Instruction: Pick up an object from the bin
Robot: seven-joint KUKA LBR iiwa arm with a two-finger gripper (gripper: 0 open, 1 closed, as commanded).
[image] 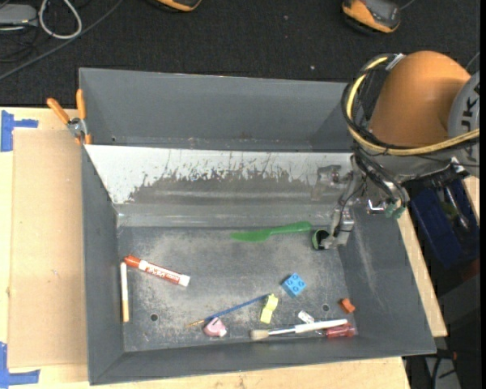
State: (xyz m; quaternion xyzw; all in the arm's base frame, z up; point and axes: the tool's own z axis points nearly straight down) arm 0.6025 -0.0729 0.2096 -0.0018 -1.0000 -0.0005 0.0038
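**Nothing lifted yet: gripper low at the green spoon's right end**

You had the gripper point(330, 238) down close to the floor of the bin point(227, 112), in its right half. It sat just at the right-hand end of a long green plastic spoon point(267, 233) that lay flat across the middle of the floor. You could not tell from this view whether the gripper was spread or pressed together, and nothing was plainly held in it. I would therefore count the pick as not made. The spoon lay on the floor, so the grasp and the lift were both left to do.

For room, the gripper stood near the foot of the right sloping wall and not far from the back wall. That gave you little margin on those two sides. Bare floor lay to the left along the spoon and toward the front.

The other things were well apart from it:
- a blue brick point(293, 284);
- a small orange bit point(347, 305);
- a red-and-white stick point(308, 329) along the front edge;
- a red-and-white marker point(158, 272) far to the left.

By my judgement, a straight rise looked like the freest way out.
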